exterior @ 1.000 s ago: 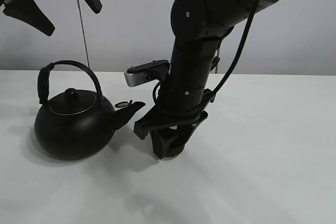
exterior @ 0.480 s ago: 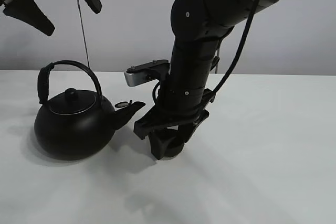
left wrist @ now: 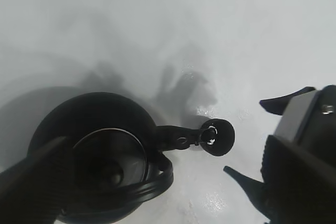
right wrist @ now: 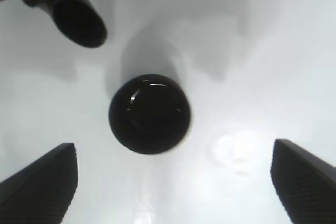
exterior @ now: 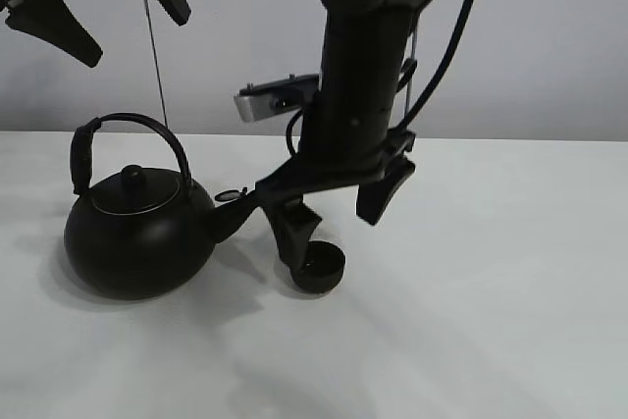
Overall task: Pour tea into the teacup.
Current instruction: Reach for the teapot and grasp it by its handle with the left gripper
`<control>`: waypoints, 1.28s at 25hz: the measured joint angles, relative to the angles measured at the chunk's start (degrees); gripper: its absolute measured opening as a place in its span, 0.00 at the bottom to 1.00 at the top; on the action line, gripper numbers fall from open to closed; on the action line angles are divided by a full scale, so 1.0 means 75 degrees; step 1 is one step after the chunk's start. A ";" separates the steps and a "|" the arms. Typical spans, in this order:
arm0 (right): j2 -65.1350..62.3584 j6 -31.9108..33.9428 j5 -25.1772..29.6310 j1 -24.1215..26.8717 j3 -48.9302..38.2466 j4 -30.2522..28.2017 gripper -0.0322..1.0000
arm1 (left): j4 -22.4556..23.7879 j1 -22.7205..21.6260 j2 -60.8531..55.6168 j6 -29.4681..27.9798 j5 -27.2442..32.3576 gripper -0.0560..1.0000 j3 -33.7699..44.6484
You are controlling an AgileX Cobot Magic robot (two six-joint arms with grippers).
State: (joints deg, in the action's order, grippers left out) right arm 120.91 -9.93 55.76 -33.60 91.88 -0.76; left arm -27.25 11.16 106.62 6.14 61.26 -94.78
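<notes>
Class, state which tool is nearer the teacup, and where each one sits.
Right. The right tool hangs open just above the teacup; the left tool is high up over the kettle, well away.

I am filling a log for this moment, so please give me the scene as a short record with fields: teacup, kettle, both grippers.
teacup: upright on the white table, not gripped
kettle: on the table, spout towards the teacup, handle up
right gripper: open, just above the teacup
left gripper: open, raised high, empty
cup contents: cannot tell
</notes>
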 joint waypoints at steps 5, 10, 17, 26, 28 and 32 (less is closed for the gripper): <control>-0.0621 0.0356 0.0753 0.0317 0.0647 -0.0361 0.70 | 0.0000 0.0000 0.0000 0.0000 0.0000 0.71 0.0000; -0.1217 0.0524 0.1235 0.1434 0.0771 -0.0426 0.70 | 0.0000 0.0000 0.0000 0.0000 -0.0006 0.71 0.0000; -0.1465 0.0600 0.1769 0.4010 0.0779 -0.0624 0.70 | 0.0000 0.0000 0.0000 0.0000 -0.0006 0.71 0.0000; -0.2282 0.1040 0.1975 0.5331 0.0779 -0.0493 0.70 | 0.0000 0.0000 0.0000 0.0000 -0.0006 0.71 0.0000; -0.2829 0.1190 0.1983 0.5331 0.0779 -0.0332 0.70 | 0.0000 0.0000 0.0000 0.0000 -0.0006 0.71 0.0000; -0.4253 0.1376 0.2005 0.5331 0.0578 0.0201 0.70 | 0.0000 0.0000 0.0000 0.0000 -0.0006 0.71 0.0000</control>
State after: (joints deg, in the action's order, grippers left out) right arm 89.01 0.39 70.80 6.38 96.22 0.75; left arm -27.25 11.16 106.62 6.14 61.21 -94.78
